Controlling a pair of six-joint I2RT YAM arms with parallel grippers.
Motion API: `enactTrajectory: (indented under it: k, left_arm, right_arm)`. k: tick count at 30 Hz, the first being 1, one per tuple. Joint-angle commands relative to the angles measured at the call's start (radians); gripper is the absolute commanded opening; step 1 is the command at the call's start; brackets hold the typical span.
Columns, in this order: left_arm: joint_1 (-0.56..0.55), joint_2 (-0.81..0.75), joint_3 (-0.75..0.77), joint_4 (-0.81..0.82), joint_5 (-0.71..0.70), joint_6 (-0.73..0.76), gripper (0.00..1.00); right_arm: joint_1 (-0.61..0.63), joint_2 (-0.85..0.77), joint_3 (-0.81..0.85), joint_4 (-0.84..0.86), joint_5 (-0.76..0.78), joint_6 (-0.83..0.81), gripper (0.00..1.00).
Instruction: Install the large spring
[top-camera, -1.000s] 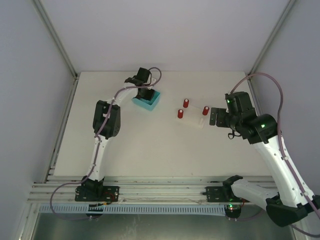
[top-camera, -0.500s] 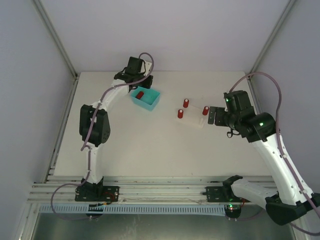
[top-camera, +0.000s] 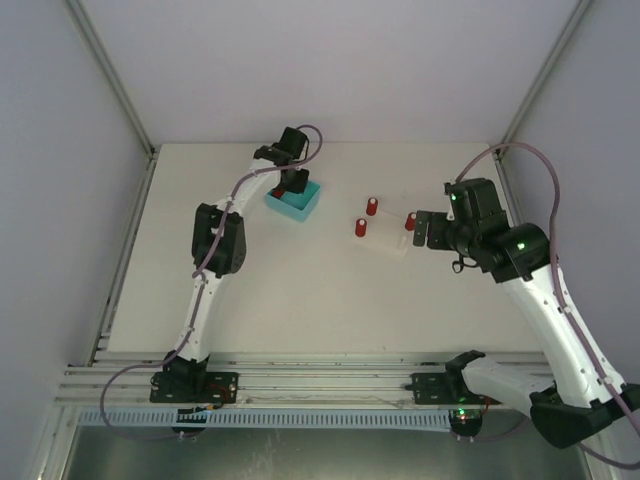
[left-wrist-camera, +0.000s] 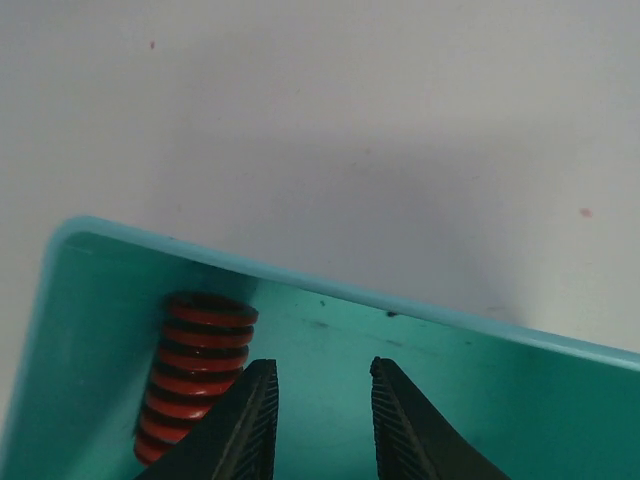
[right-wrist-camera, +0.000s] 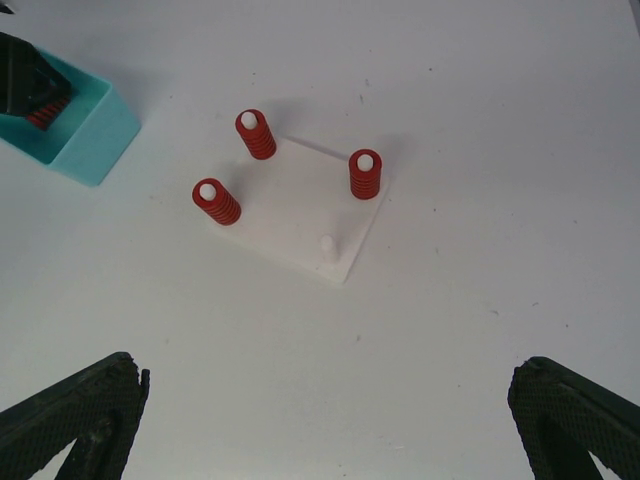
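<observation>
A red large spring (left-wrist-camera: 195, 375) lies inside the teal bin (left-wrist-camera: 480, 380), against its left wall. My left gripper (left-wrist-camera: 321, 365) reaches down into that bin (top-camera: 293, 203), its jaws a little apart with only the bin floor between them. The spring sits just outside the left finger. The white base plate (right-wrist-camera: 300, 220) carries three red springs on pegs (right-wrist-camera: 257, 134) (right-wrist-camera: 216, 201) (right-wrist-camera: 365, 173) and one bare peg (right-wrist-camera: 327, 245). My right gripper (right-wrist-camera: 328, 380) hovers wide open and holding nothing, on the near side of the plate in its wrist view.
White enclosure walls close the table at the back and both sides. The aluminium rail (top-camera: 320, 385) with both arm bases runs along the near edge. The bin stands at the back centre-left, with the plate (top-camera: 385, 238) to its right.
The left gripper swung off behind the bin's left corner, baring the spring, then came back into the bin and its jaws parted from shut. The right gripper edged slightly toward the plate.
</observation>
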Motion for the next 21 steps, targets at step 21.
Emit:
enactTrajectory:
  k: [21]
  left_arm:
    - [0.02,0.09,0.003,-0.043,-0.18,0.035,0.44]
  right_arm:
    - [-0.002,0.09,0.088,0.004,-0.01,-0.063,1.0]
